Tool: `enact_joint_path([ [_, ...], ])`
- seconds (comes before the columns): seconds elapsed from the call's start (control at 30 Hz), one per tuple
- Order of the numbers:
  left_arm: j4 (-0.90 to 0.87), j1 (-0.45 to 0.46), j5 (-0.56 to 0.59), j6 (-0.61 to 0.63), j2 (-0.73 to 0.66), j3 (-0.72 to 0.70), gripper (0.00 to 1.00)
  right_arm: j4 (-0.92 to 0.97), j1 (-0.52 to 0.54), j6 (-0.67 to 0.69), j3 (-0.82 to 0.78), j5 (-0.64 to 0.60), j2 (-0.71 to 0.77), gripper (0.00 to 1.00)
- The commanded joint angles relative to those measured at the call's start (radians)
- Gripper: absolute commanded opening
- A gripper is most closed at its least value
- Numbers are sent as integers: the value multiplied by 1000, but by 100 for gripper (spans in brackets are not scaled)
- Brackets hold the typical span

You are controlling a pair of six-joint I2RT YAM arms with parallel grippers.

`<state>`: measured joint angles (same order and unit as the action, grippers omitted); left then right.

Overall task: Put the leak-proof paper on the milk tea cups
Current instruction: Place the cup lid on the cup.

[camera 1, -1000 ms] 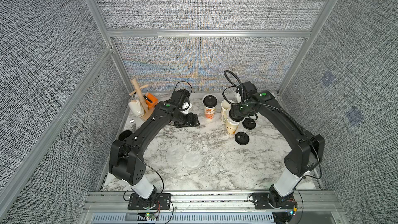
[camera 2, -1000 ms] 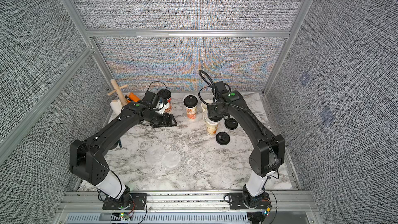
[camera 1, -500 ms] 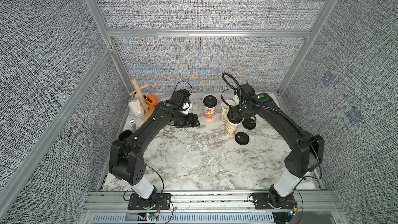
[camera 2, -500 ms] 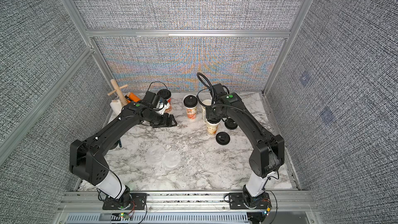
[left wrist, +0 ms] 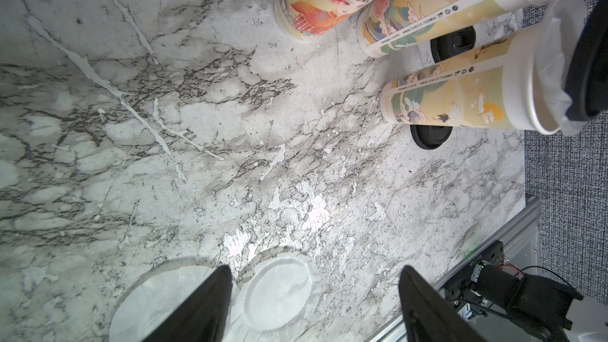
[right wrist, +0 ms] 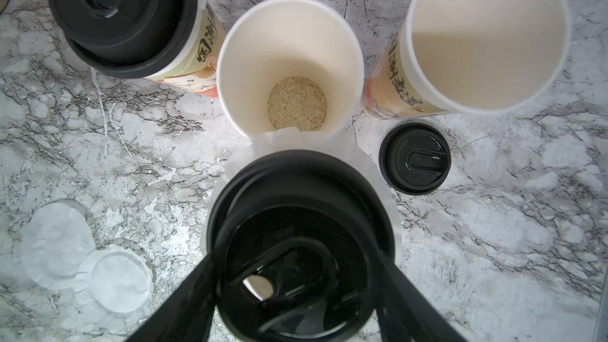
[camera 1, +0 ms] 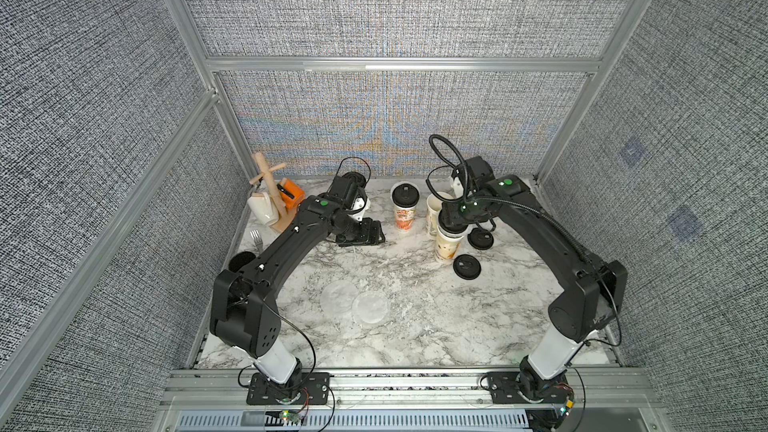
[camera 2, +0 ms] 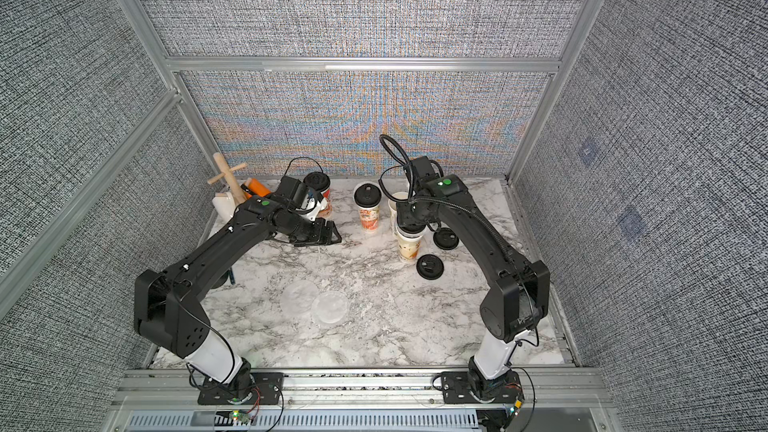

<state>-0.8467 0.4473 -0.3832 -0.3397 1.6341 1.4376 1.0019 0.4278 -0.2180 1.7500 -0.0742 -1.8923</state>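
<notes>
Marble tabletop [camera 1: 436,317], grey woven walls [camera 1: 395,6]

Two paper discs [camera 1: 369,308] lie flat, touching — cups [camera 1: 404,211] stand upright.

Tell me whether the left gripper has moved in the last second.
No. In a top view the left gripper stays put, with the same gap to the lidded red-orange cup.

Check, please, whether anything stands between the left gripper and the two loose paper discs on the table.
Nothing visible does: only bare marble table lies between the open left gripper and the paper discs; the cups stand aside.
</notes>
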Motion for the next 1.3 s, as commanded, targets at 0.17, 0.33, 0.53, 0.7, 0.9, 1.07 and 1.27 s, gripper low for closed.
enact_joint_path([
  [0.17,-15,-1,9,17,-6,3,81,63,-7,56,19,22,-28,72],
  [0.33,-15,-1,9,16,-6,4,81,87,-14,70,53,36,-41,72],
  [0.53,-18,-2,10,19,-5,6,81,100,-13,78,68,49,-54,72],
  [0.7,-18,-1,9,19,-2,5,81,95,-12,80,53,51,-50,72],
  [0.9,-20,-2,9,19,-5,6,81,90,-12,78,44,54,-51,72],
  [1.07,-19,-2,10,20,-6,4,81,87,-11,77,43,54,-50,72],
  [1.27,-19,-2,11,19,-5,6,81,84,-6,75,46,57,-56,73],
])
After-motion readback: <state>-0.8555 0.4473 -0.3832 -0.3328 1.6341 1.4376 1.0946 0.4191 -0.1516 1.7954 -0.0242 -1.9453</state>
